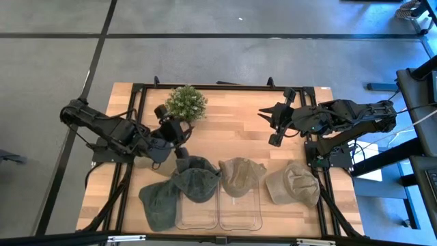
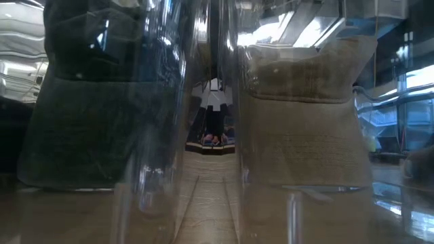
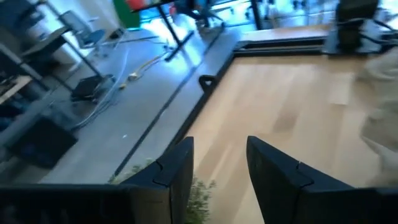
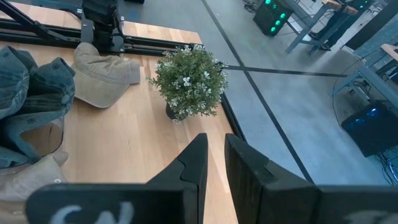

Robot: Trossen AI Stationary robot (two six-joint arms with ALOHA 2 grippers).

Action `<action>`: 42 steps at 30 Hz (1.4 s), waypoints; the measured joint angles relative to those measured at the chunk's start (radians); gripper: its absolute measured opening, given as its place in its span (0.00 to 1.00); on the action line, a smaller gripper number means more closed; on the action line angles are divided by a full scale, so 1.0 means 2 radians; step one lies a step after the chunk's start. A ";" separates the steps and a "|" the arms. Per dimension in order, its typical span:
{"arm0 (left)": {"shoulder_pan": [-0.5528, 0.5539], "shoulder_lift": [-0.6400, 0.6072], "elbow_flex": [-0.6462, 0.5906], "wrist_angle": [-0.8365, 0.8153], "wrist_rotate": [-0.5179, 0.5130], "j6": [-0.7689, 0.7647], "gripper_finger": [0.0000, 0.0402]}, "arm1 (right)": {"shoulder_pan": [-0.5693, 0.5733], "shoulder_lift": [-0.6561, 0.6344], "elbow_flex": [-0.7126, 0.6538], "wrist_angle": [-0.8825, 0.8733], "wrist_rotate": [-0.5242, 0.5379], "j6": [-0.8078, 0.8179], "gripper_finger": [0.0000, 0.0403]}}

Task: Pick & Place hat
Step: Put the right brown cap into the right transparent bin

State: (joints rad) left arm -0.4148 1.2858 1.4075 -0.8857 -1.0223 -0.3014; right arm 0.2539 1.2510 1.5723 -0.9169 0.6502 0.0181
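Observation:
Several hats lie along the table's near side: two dark green ones [image 1: 161, 203] [image 1: 195, 180], an olive-tan one [image 1: 240, 175] and a beige one [image 1: 293, 184]. The inner green hat and the olive-tan hat rest over the far rims of two clear bins [image 1: 218, 215]. The low view shows them through the bin walls: the green hat [image 2: 81, 102] and the tan hat [image 2: 305, 115]. My left gripper [image 1: 172, 128] [image 3: 221, 168] is open beside the potted plant [image 1: 186, 102], above the green hats. My right gripper [image 1: 269, 126] [image 4: 216, 165] hovers open, with a narrow gap, over bare wood right of centre.
The small bushy plant [image 4: 189, 81] stands near the table's far edge, close to my left gripper. A black metal frame [image 1: 136, 92] runs around the table. Bare wood [image 1: 232, 119] lies between the two grippers. In the right wrist view a tan hat [image 4: 102, 74] lies beyond the dark hats [image 4: 31, 93].

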 joint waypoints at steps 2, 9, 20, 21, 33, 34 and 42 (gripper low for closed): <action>0.010 0.000 0.000 0.004 0.006 -0.006 0.36 | 0.000 0.000 0.000 0.000 0.000 0.000 0.14; 0.065 -0.009 0.000 0.105 0.311 0.090 0.36 | 0.000 0.000 0.000 0.000 0.000 -0.002 0.14; 0.152 -0.040 -0.065 0.287 0.558 0.163 0.36 | 0.000 0.001 0.000 0.018 -0.026 -0.132 0.14; 0.158 -0.049 -0.085 0.308 0.564 0.159 0.36 | 0.000 0.002 0.000 0.023 -0.035 -0.117 0.14; 0.209 -0.157 -0.261 0.485 0.572 0.124 0.36 | 0.000 0.035 0.000 0.134 -0.103 0.112 0.14; 0.211 -0.160 -0.262 0.482 0.572 0.118 0.36 | 0.000 0.039 0.000 0.136 -0.108 0.130 0.14; 0.213 -0.164 -0.262 0.481 0.575 0.110 0.36 | 0.009 0.041 -0.005 -0.125 -0.203 0.416 0.14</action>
State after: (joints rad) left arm 0.0113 0.9569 0.8845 0.0770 0.1275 -0.0821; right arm 0.2724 1.3334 1.5620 -1.1660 0.2448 0.8493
